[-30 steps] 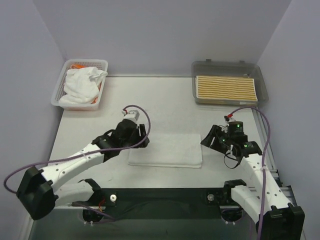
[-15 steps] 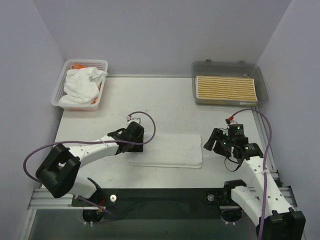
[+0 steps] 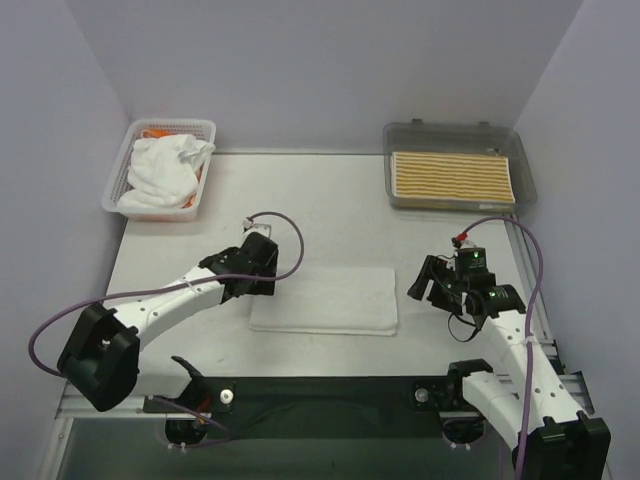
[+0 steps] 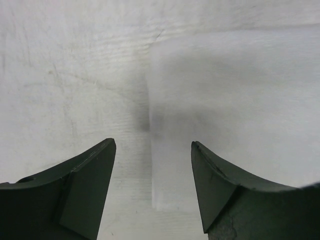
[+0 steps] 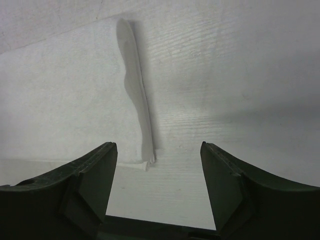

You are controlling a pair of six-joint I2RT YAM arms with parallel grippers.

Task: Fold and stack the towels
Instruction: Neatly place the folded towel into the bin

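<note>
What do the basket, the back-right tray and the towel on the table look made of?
Basket: white plastic, judging by its stiff mesh walls. Tray: probably grey translucent plastic, with a smooth, slightly glossy rim. Towel: soft white cloth, matte, with a limp, uneven folded edge in the right wrist view.

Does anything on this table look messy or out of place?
Only the crumpled white terry towels heaped in the white mesh plastic basket, far left. The folded white towel mid-table and yellow-striped towel in the grey tray lie flat.
</note>
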